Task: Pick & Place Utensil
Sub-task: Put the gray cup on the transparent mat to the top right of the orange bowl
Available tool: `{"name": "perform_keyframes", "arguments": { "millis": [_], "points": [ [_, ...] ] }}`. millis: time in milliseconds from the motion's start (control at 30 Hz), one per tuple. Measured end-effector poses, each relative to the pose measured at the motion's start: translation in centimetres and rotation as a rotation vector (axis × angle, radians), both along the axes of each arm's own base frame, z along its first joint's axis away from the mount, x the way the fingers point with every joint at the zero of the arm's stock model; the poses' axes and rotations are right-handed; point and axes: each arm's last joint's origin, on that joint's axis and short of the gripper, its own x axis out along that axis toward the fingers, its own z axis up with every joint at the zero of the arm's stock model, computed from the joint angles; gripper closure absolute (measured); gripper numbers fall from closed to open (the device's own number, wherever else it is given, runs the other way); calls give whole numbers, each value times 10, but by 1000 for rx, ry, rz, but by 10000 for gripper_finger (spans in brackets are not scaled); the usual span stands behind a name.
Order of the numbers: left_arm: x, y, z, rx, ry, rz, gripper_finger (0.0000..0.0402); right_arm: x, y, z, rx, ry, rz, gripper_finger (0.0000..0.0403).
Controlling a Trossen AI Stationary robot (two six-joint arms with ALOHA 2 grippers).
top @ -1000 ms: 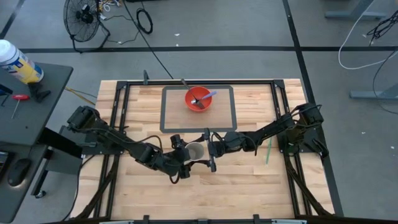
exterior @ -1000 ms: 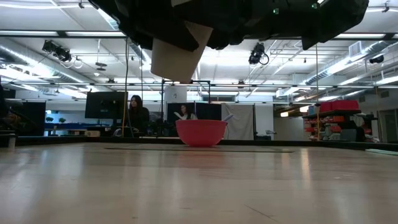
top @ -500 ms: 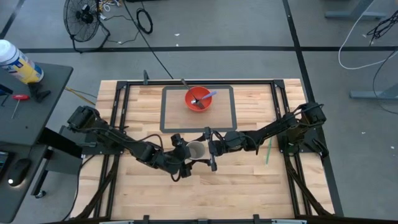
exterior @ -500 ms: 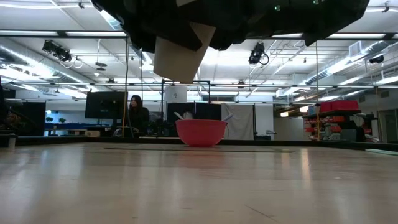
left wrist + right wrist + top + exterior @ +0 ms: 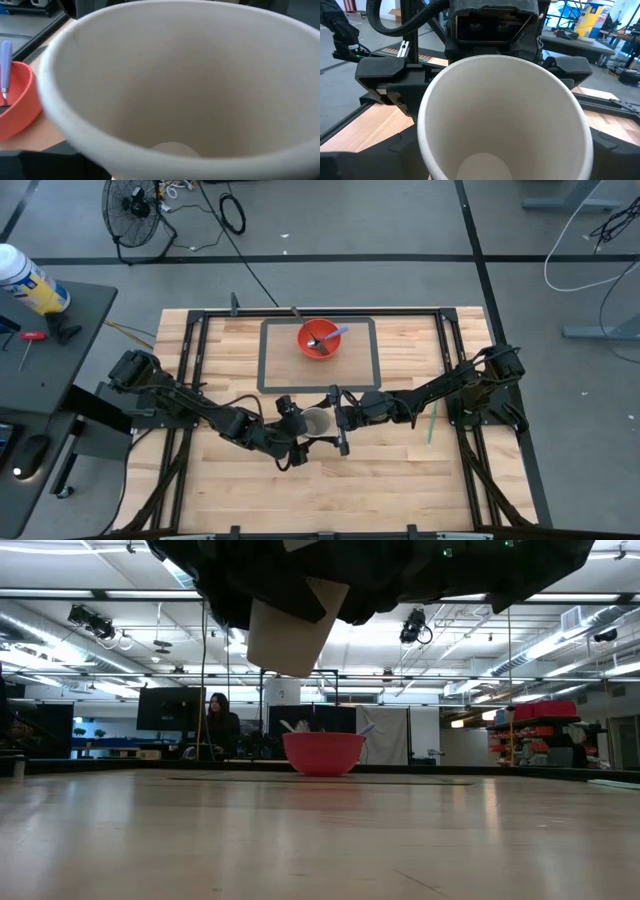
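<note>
Pale wooden table [image 5: 390, 480], dark mat [image 5: 368, 360], workshop beyond with a seated person [image 5: 219, 725].

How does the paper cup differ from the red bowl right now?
The paper cup is off-white and tall; the red bowl is red, wide and shallow. The cup hangs above the table between the left hand and right hand, while the bowl sits on the dark mat at the far side. The cup is empty; the bowl holds a purple spoon. Both are round and open at the top.
</note>
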Motion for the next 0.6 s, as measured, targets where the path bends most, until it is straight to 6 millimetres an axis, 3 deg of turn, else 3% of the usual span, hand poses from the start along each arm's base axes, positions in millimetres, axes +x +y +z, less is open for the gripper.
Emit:
{"name": "perform_keyframes", "arguments": {
  "millis": [200,400,600],
  "points": [
    [2,4,0,-62,-17,14,64,0,-1,0,18,6,0,65],
    [3,5,1,-68,-13,0,26,0,-1,-1,-6,10,-5,66],
    [-16,-2,21,-24,-15,-21,5,-1,-3,2,-6,5,2,68]
  ]
}}
